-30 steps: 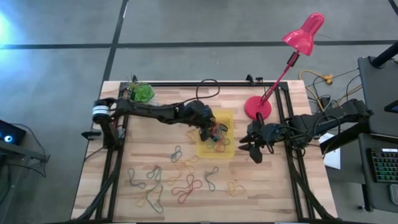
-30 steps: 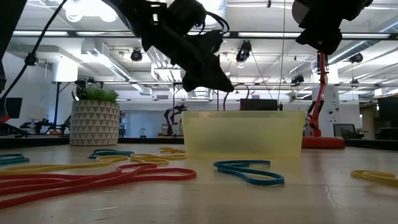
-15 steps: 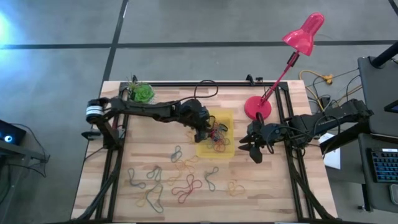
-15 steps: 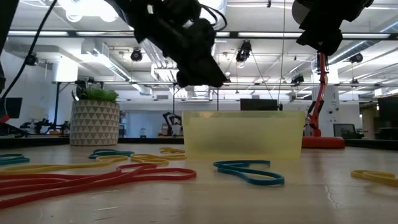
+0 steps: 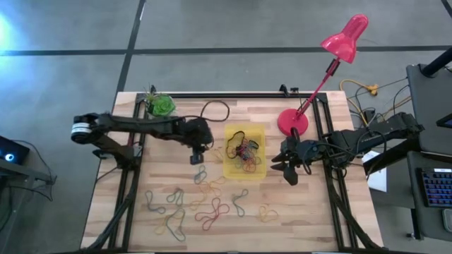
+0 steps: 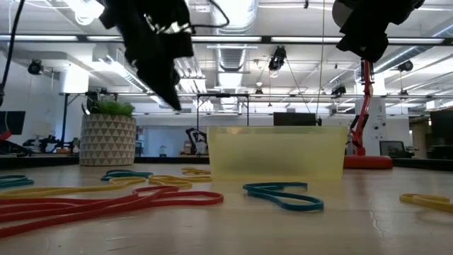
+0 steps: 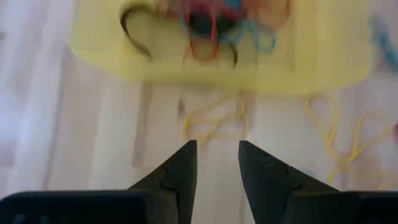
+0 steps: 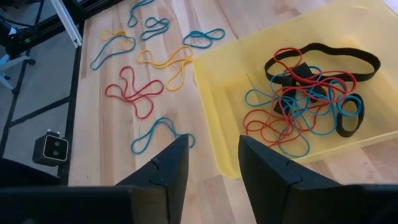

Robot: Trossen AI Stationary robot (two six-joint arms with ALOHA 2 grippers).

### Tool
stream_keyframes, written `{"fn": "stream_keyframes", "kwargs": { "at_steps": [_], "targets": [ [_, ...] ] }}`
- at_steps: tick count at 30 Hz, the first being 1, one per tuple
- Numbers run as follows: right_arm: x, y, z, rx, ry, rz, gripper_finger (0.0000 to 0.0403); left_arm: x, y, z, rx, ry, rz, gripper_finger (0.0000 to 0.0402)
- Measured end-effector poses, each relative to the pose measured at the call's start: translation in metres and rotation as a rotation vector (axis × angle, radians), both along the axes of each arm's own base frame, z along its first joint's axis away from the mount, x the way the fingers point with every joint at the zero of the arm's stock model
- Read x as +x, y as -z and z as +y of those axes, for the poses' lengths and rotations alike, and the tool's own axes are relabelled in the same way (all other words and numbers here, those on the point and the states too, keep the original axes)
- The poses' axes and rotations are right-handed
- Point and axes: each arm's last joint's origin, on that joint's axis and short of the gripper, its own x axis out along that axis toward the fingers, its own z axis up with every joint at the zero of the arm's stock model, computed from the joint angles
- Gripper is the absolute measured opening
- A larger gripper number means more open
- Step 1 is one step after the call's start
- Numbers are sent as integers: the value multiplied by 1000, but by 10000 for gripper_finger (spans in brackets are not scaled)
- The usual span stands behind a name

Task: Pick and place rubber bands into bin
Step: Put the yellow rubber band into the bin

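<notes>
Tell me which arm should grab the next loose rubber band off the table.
Left, probably. The left gripper hangs open and empty just beside the yellow bin, right above a loose band. The right gripper waits on the bin's far side, away from most bands.

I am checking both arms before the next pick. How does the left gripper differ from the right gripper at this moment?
The left gripper hangs over bare wood beside the yellow bin, on the side of the plant pot; the right gripper waits on the bin's other side, near the red lamp. Both arms reach in about equally far from their own sides. Both grippers are open and hold nothing.
</notes>
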Motion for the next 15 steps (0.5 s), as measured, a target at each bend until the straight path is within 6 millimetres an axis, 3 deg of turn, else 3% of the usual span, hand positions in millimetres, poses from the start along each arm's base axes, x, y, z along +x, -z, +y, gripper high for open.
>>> {"fn": "stream_keyframes", "kwargs": {
  "at_steps": [6,15],
  "targets": [
    [1,-1,0,1,2,-10,123,4,36,2,12,28,78,102],
    [1,-1,0,21,17,-16,123,31,57,7,126,195,152,103]
  ]
}}
